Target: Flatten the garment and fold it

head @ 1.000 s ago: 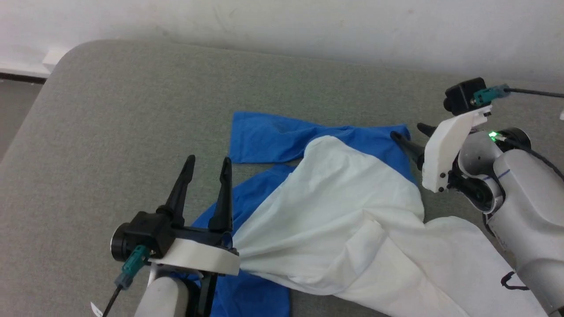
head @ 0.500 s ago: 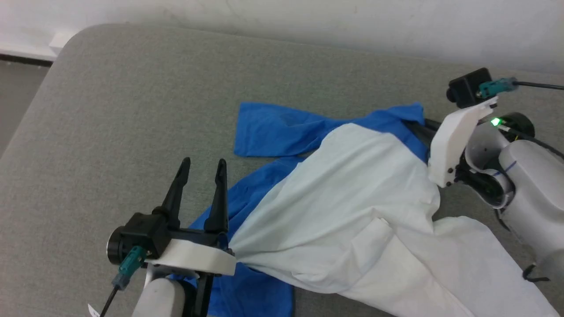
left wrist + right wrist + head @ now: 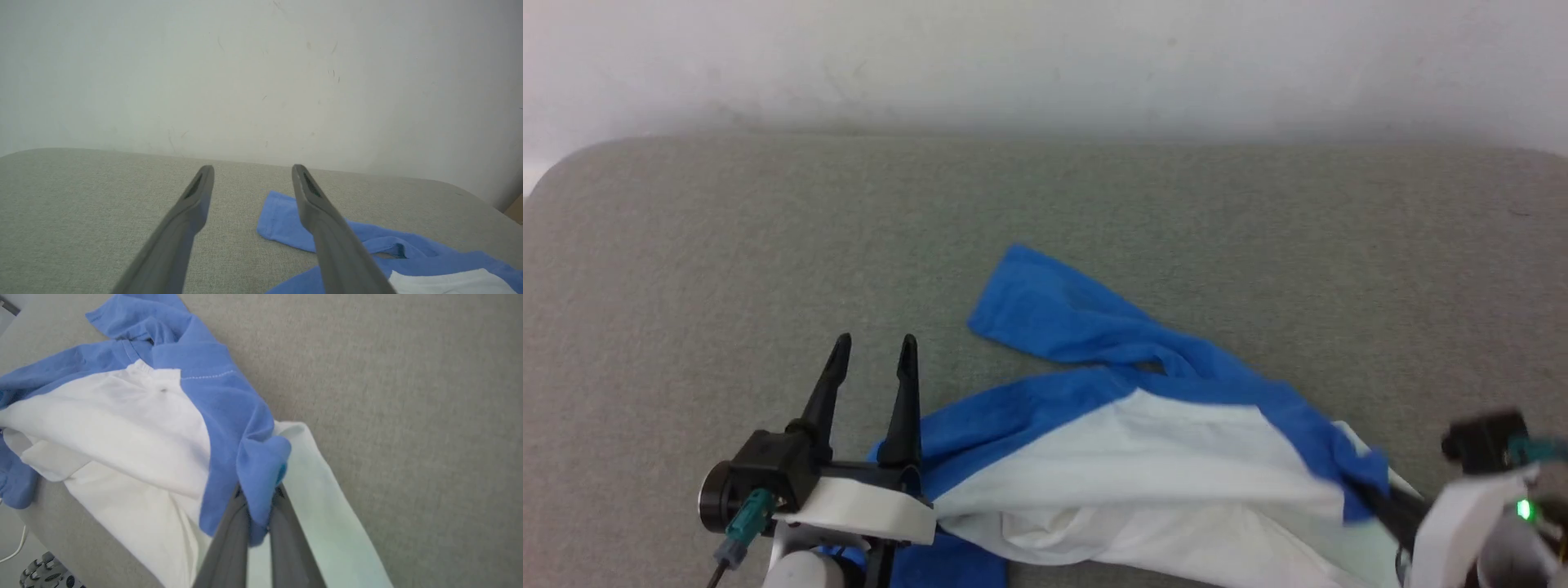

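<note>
- Lying bunched, the garment point(image 3: 1143, 441) covers the near bench point(image 3: 686, 269), white body creased, one blue sleeve spread out;
- right end effector point(image 3: 258, 498) pinched shut on a blue fold, likely to pull it flat;
- left end effector point(image 3: 872, 351) spread wide, empty, beside the garment's edge.

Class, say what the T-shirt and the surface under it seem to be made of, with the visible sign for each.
The garment: probably soft cotton-type knit, matte; it drapes, creases and shows stitched seams. The table surface: apparently grey woven fabric covering, matte, with a fine speckled weave.
</note>
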Controlling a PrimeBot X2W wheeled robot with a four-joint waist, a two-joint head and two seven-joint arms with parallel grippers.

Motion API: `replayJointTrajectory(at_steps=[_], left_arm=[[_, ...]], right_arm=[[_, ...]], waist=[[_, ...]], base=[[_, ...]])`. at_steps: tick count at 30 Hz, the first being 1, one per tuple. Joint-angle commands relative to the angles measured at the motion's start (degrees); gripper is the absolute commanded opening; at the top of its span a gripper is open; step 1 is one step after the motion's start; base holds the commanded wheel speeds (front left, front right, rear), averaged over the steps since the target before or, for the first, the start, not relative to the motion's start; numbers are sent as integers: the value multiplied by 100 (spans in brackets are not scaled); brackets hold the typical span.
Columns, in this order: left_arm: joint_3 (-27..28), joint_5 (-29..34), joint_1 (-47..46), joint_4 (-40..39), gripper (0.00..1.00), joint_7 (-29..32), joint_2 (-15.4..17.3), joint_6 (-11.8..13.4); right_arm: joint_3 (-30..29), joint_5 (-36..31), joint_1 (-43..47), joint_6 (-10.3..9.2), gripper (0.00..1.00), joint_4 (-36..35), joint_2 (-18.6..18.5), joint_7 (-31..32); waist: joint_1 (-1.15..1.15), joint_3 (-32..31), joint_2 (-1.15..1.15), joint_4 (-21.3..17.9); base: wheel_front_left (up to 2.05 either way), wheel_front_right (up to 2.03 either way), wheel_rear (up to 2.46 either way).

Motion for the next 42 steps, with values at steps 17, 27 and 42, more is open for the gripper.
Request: replayJointTrajectory(at_steps=[17,27,42], left_arm=[[127,43,115,117,100,-26,-8,-66],[-173,-80,-204,121,100,-26,-8,-14],[-448,-218,-415,119,100,-26,-8,141]], right_arm=[[-2197,-1881,1028,-3,100,-2176,1773,389],[-1,-1027,-1460,-3,100,250,1099,1326],[2220,194,-3237,-3,0,2488,944,2319]], waist=[[1,-92,0,-149],[1,258,0,348],[1,571,0,565]], base=[[0,0,0],[0,0,0],[0,0,0]])
